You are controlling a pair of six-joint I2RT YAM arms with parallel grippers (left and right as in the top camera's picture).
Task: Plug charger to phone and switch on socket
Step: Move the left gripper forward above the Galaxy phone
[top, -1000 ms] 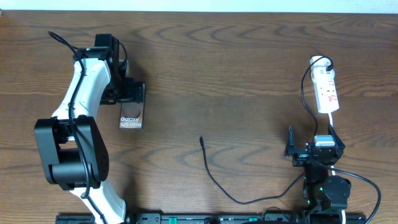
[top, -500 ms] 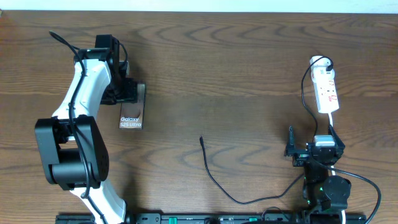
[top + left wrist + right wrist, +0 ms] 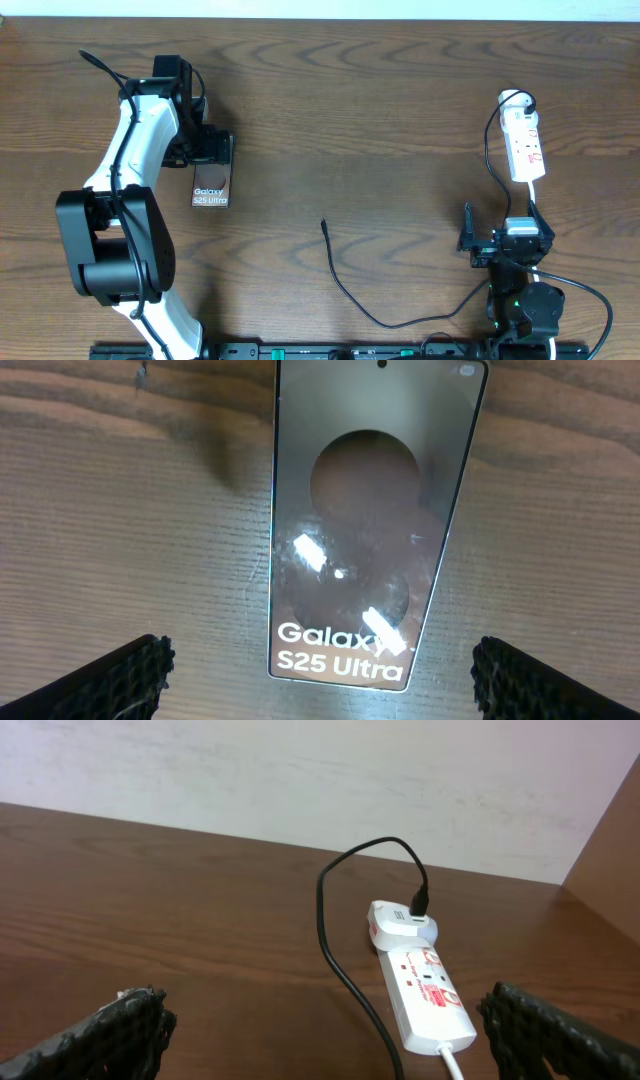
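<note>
- The wooden table (image 3: 380,120) bears everything, and the phone (image 3: 211,185) lies face up on it.
- The left arm (image 3: 135,140) bends out to the phone's far end. The left gripper (image 3: 325,685) is spread wide and grips nothing. The phone shows between its fingertips (image 3: 110,680), touched by neither.
- The right arm (image 3: 520,290) sits folded well right of the phone. The right gripper (image 3: 335,1038) gapes wide and empty.
- The power strip (image 3: 526,148) lies far right of the phone. The right wrist and overhead views show the cable entering the white plug head (image 3: 398,925).
- The charger cable (image 3: 345,290) curves right of the phone, and its loose tip (image 3: 323,222) lies apart from it.
</note>
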